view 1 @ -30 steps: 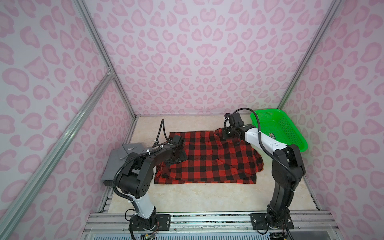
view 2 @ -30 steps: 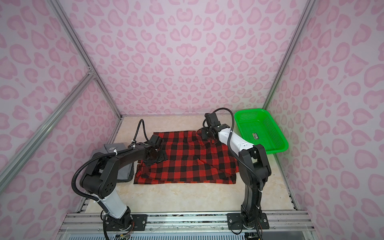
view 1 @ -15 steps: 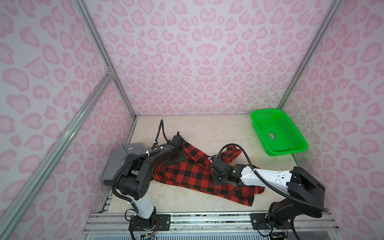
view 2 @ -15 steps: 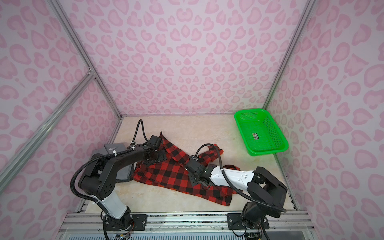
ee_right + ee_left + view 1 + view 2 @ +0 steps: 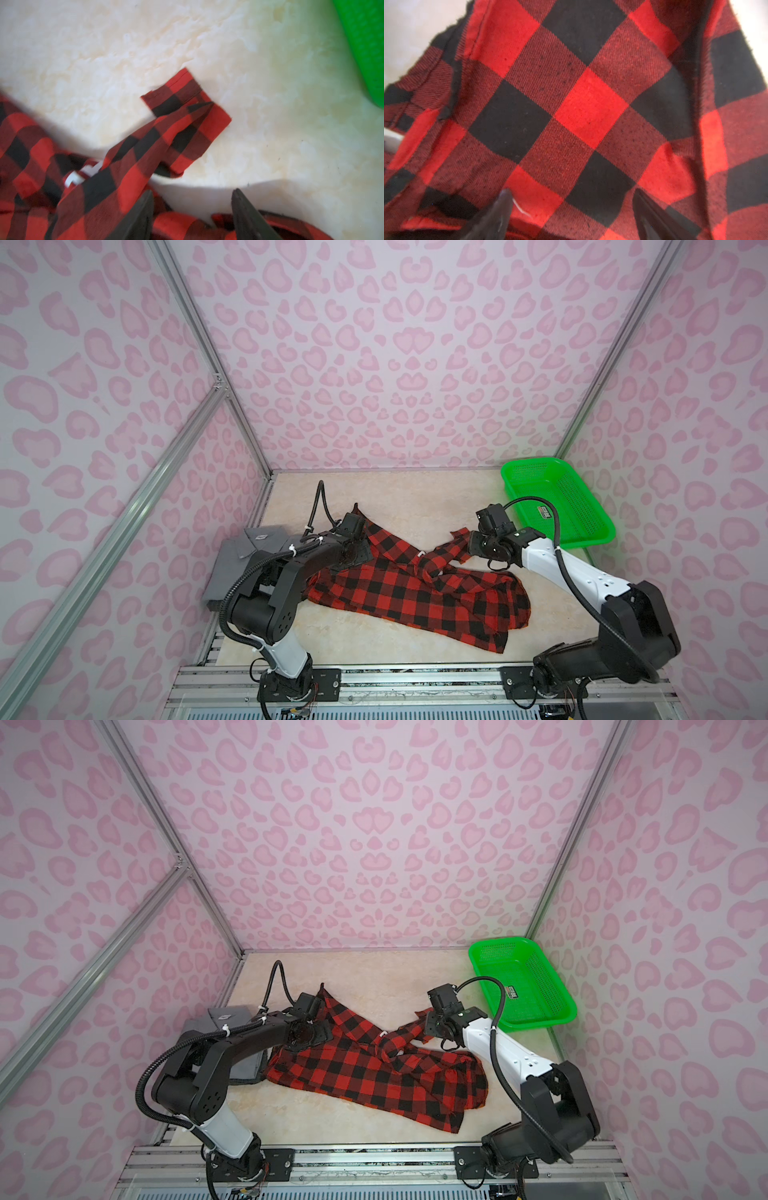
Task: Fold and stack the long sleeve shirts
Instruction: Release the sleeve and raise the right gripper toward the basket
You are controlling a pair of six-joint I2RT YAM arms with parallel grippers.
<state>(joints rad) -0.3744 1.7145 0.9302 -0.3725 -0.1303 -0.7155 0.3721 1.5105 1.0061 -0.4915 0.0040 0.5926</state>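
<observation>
Right end effector [image 5: 192, 190] has opened, dropping the sleeve [image 5: 182, 124] of the checked shirt [image 5: 415, 593] right of centre; the formerly flat shirt lies rumpled, so folding probably restarts.

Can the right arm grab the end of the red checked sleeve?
Probably yes. The right gripper is open, and the sleeve cuff lies flat on the table just ahead, with nothing between.

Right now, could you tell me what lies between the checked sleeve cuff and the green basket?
Bare tabletop only, from sleeve cuff to green basket, in the right wrist view.
</observation>
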